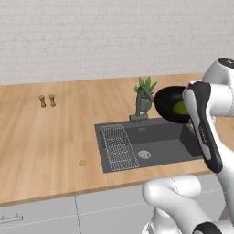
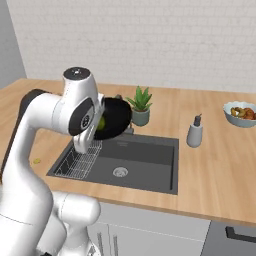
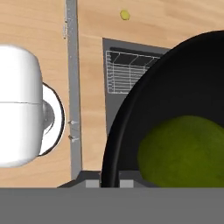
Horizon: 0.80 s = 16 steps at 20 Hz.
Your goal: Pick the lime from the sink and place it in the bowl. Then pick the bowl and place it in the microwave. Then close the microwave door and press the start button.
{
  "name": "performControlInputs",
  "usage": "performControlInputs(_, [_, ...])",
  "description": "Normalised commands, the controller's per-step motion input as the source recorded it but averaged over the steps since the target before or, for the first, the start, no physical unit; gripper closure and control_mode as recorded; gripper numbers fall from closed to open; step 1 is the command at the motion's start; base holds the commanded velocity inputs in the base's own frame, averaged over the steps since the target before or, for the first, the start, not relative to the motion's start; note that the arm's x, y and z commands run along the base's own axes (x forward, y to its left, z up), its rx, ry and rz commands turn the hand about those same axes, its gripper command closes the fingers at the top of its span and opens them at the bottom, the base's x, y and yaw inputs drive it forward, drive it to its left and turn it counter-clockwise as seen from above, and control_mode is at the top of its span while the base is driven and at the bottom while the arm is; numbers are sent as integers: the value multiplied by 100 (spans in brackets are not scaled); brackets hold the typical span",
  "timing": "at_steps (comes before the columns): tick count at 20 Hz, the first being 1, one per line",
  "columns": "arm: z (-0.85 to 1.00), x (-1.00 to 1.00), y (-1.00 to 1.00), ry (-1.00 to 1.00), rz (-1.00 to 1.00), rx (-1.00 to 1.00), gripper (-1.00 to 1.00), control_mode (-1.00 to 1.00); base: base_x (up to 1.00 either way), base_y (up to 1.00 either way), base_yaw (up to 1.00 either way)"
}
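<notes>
The wooden tabletop (image 1: 55, 137) runs the full width of both base views, backed by a pale brick wall. Set into it is the sink (image 1: 162, 139), a dark grey rectangular basin with a wire rack (image 1: 119, 146) at its left end and a round drain (image 1: 144, 154) near the middle. A dark faucet (image 1: 139, 107) stands at the rear edge of the basin, with a small potted plant (image 2: 140, 106) just behind it.

The white arm rises above the front of the sink and carries the bowl (image 2: 114, 118) aloft, above the rear part of the basin, near the faucet. The bowl is black, round and shallow, and is tilted so its opening faces up at a slant. The lime (image 3: 183, 151) lies inside the bowl, resting against its inner wall; a patch of its green surface also shows in both base views.

The pincer (image 3: 109, 183) is clenched on the bowl's rim: in the hand view the rim passes between the two finger tips at the bottom edge.

To the right of the sink stands a grey soap dispenser (image 2: 194, 132), and farther right, near the edge of the right base view, a pale bowl of orange-red fruit (image 2: 241, 114). Two small wooden shakers (image 1: 47, 101) stand well to the left of the basin. A small yellow-green bit (image 1: 82, 162) lies on the wood just left of the sink.
</notes>
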Motion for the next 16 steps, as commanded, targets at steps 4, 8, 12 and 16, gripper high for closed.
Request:
performControlInputs(4, [18, -29, 48, -12, 7, 0, 100, -100, 0, 0, 0])
performControlInputs(8, [23, -31, 29, -11, 5, 0, 100, -100, 0, 0, 0])
performControlInputs(12, [12, -27, 13, -4, 2, 0, 100, 100, -9, 1, 0])
performControlInputs(16, [0, 0, 0, 0, 0, 0, 100, 100, -41, -19, 0])
